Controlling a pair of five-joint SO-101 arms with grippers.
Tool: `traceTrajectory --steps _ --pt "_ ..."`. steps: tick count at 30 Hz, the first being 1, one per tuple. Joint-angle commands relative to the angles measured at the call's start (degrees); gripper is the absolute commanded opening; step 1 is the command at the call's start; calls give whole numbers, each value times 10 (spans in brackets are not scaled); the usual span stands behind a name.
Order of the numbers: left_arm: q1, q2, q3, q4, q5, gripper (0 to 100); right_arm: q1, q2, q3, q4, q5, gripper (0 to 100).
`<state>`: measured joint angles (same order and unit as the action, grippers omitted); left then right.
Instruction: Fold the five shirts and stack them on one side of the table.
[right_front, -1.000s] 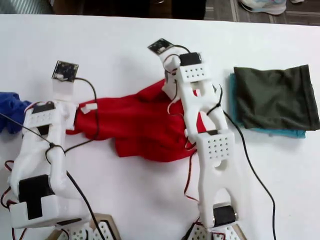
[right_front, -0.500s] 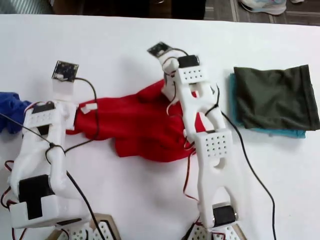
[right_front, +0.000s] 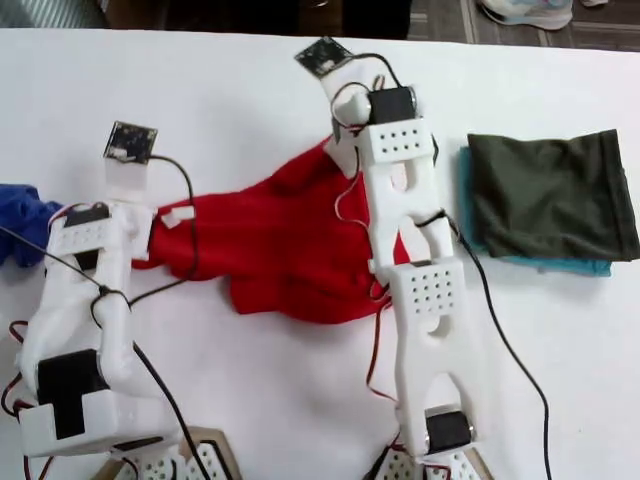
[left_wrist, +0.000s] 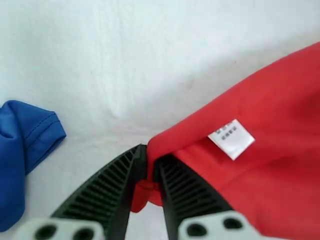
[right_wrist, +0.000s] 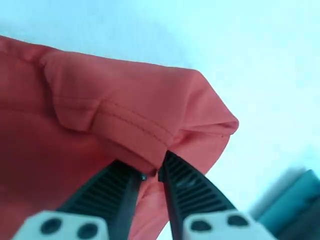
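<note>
Leftmost, bunched blue shirt (right_front: 18, 225) at the table (right_front: 250, 70) edge. Next, left gripper (left_wrist: 149, 155) clamped on one end of the red shirt (right_front: 280, 250), spread mid-table. Then right gripper (right_wrist: 147, 167) pinching its opposite hem. Rightmost, folded dark green shirt (right_front: 550, 195) atop teal shirt (right_front: 560, 266).

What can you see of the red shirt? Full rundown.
The red shirt is soft, matte cloth, unfolded and rumpled, spread across the middle of the white table. A white label is sewn in near one end. The left gripper is shut on the edge at that end. The right gripper is shut on a stitched hem at the opposite end, where the cloth bunches into a fold.
</note>
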<state>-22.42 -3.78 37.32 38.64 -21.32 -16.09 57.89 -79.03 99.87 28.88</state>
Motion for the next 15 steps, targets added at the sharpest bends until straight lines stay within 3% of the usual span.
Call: traceTrajectory --steps 1,5,10,15 --pt "-4 -4 -6 -5 6 26 2 2 7 7 3 24" --pt "-5 -4 -6 -5 6 26 0 39 16 6 -1 27" --pt "-5 -4 -6 -5 6 26 0 79 -52 2 -2 104" --pt "-4 -4 -7 -5 6 26 1 104 -98 2 0 91"
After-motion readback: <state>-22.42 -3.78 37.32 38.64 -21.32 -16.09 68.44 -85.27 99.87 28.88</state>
